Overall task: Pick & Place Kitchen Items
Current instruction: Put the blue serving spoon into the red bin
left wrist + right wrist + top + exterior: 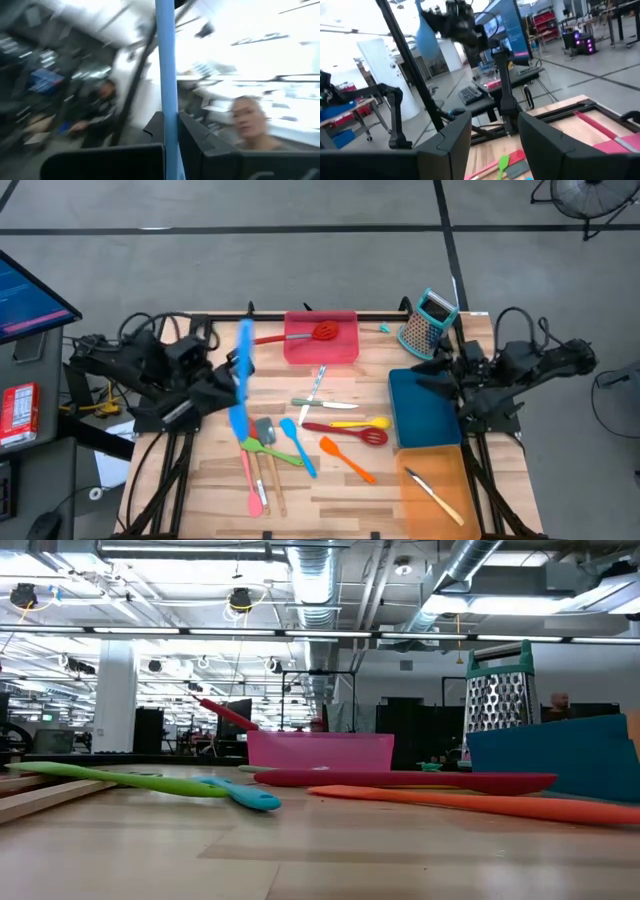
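A: High view puts the blue spatula [243, 375] lifted over the worktop's [330, 490] nine o'clock side, clamped in the left end effector [222, 385].

B: And the other utensils?

A: Scattered at the centre: a red slotted turner [345, 432], an orange spatula [346, 458], a green spatula [268, 451]. Toward twelve o'clock, a red tray [320, 350] holds a red slotted spoon [318, 333].

B: The right end effector [442, 380]?

A: At three o'clock above the blue tray [425, 415], fingers partly apart, gripping nothing.
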### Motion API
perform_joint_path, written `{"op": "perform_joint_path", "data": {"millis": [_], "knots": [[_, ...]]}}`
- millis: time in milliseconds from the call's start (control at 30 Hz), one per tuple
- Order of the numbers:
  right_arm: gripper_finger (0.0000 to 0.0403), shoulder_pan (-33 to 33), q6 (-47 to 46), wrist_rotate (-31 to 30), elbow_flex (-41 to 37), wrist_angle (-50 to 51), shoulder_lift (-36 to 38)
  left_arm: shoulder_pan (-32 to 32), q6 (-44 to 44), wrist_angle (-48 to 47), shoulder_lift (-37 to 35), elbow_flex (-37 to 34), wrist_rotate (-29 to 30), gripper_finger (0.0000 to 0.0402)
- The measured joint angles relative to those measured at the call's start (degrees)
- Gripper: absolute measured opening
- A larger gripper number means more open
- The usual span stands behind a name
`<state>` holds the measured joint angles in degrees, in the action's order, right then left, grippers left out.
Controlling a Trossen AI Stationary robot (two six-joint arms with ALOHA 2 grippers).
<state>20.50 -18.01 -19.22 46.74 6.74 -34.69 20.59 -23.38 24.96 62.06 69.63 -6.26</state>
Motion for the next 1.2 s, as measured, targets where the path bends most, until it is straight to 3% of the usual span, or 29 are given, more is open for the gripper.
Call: {"op": "perform_joint_path", "data": {"millis": [133, 367, 533, 700, 867, 967, 1200], "knots": [[0.0161, -0.01, 0.5, 1.24, -0.02, -4.32, -3.04, 0.01, -2.43, 10.57, 1.74, 0.02, -6.72, 0.0006], [0.0161, -0.01, 1.49, 1.37, -0.01, -7.89, -7.03, 0.01, -7.19, 11.58, 3.34, 0.02, -10.36, 0.0007], [0.0161, -0.01, 0.36, 1.39, -0.01, -9.02, -9.23, -0.01, -5.54, 10.51, 3.45, 0.02, -9.49, 0.0007], [0.0161, -0.01, 0.14, 1.4, 0.0, -12.26, -11.41, -2.0, 0.66, -0.79, 3.17, 0.02, 0.34, 0.0008], [0.0161, -0.01, 0.01, 1.4, 0.0, -12.78, -12.29, -3.81, 6.62, -12.26, 3.66, 0.02, 21.97, 0.0008], [0.0161, -0.01, -0.6, 1.38, 0.0, -12.98, -12.23, -4.69, 11.56, -15.04, 4.37, 0.02, 31.86, 0.0008], [0.0161, -0.01, -1.54, 1.37, 0.0, -12.75, -12.14, -5.48, 25.47, -18.31, 7.35, 0.02, 47.62, 0.0008]]}}
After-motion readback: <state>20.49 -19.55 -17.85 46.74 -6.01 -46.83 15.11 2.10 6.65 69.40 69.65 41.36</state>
